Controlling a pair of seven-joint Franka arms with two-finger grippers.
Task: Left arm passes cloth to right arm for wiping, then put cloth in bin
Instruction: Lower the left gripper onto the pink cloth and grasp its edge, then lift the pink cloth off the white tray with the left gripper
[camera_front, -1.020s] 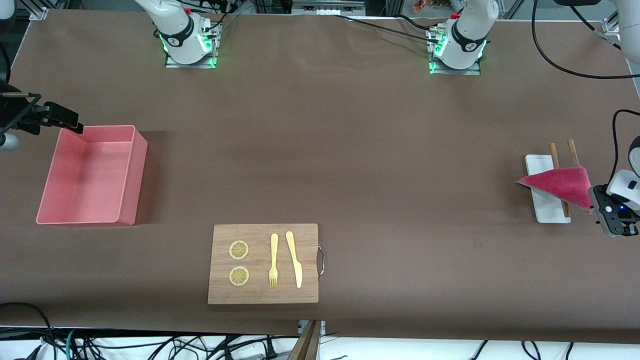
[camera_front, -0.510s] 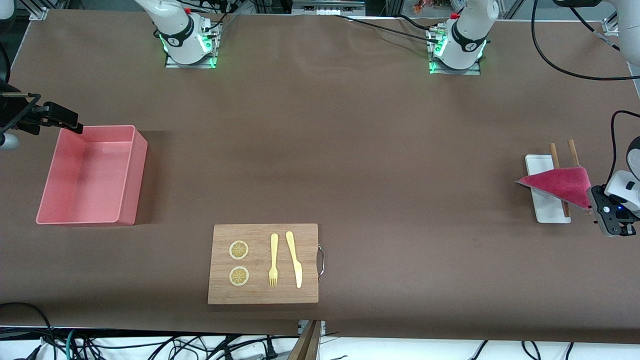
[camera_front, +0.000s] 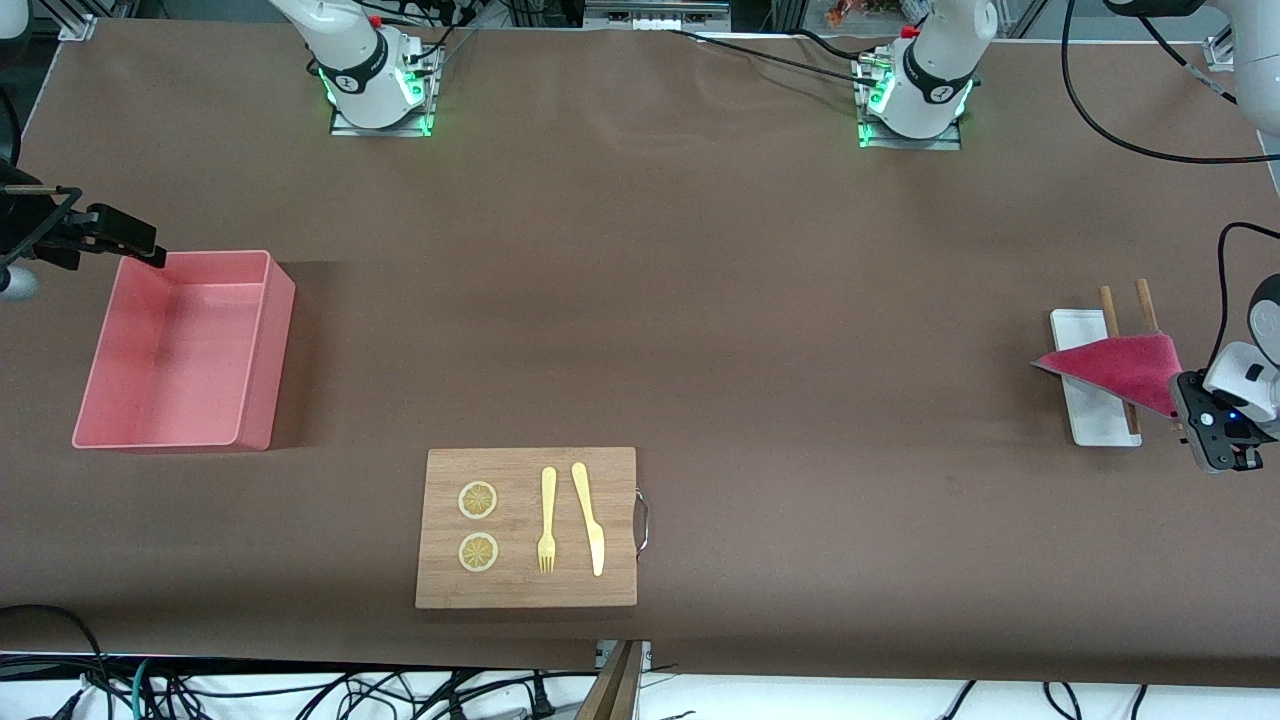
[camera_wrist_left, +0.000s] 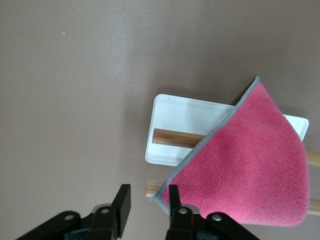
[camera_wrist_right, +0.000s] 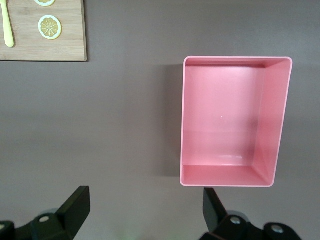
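Left end effector (camera_wrist_left: 146, 205) low at the left arm's end of the bench (camera_front: 700, 300), fingers (camera_wrist_left: 121, 202) parted only a little, nothing pinched. The cloth (camera_front: 1118, 368) lies just ahead of it, draped over the white tray (camera_wrist_left: 172, 127) and two wooden sticks (camera_wrist_left: 175, 137); its grey-edged corner sits right at one fingertip — touching or not, cannot tell.

Risks, as judged:
- Gap is narrow and the corner is off to one side of it; closing here may catch only the hem, or nothing.
- Cloth rests on loose sticks — a lift could drag them or shift the tray.
- A thin corner pinch may slip during the handover.

Right end effector (camera_wrist_right: 142, 210) waits spread wide, up in the air with the bin (camera_wrist_right: 235, 120) below and ahead of it, empty.
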